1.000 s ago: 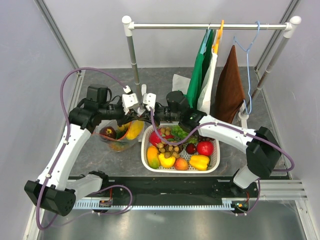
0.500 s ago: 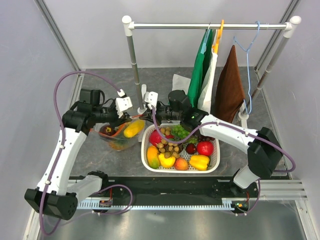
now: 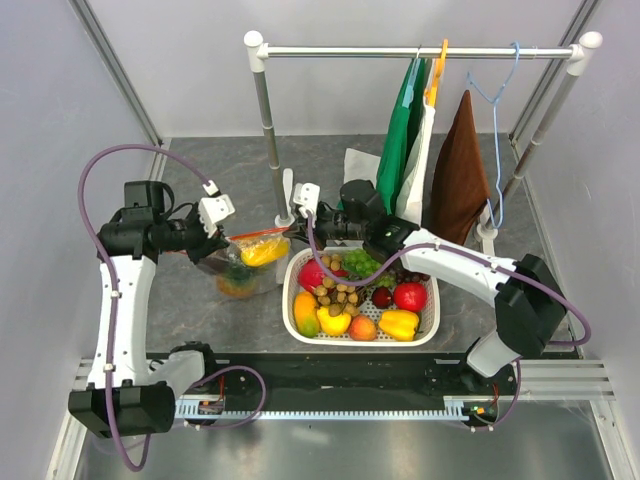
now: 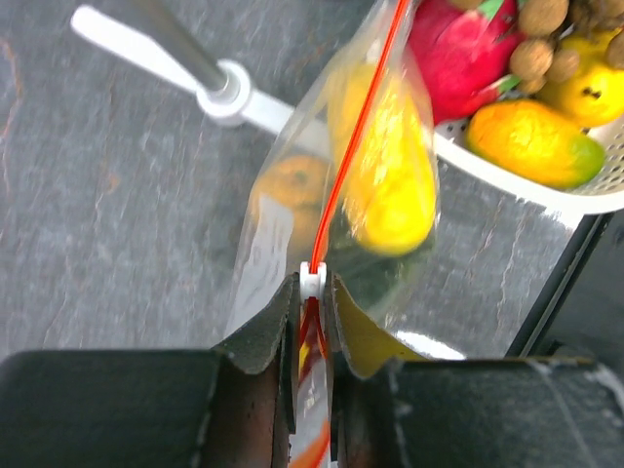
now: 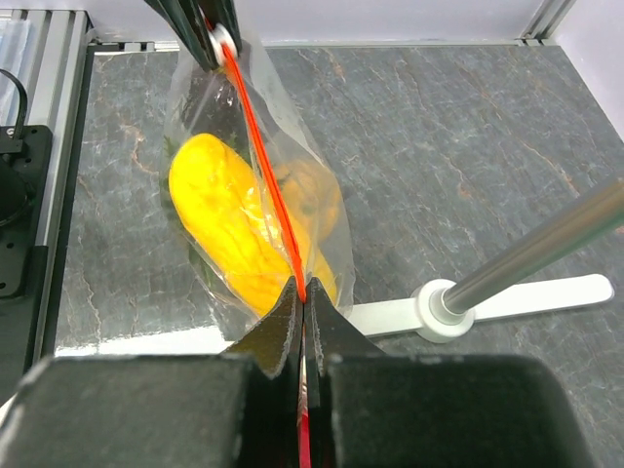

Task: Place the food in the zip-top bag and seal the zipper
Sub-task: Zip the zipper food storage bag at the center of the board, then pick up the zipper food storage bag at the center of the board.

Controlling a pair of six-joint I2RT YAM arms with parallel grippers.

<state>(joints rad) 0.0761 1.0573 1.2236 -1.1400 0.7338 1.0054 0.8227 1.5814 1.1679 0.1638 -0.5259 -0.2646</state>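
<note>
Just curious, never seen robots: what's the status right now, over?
Left gripper shut on slider; right gripper shut on zipper, far end. Zip-top bag strung between, yellow fruit inside. White basket close beside.
</note>
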